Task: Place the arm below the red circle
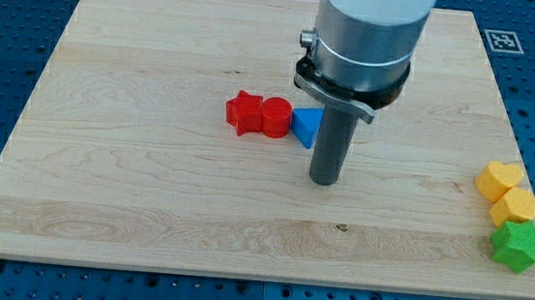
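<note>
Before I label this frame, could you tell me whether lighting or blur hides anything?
Camera view: even, soft light, no glare on the pale wooden board; only a faint shadow beside my tip; the red round block and blue triangular block look sharp; the arm's body hides the board behind it.

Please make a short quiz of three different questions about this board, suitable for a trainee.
1. True or false: my tip touches the red circle.
2. Which block lies nearest my tip? A) blue triangle B) red star C) green star
3. Fill in: the yellow heart and yellow hexagon sit at the view's ____ edge of the wooden board.

Key: 1 false; 2 A; 3 right.
</note>
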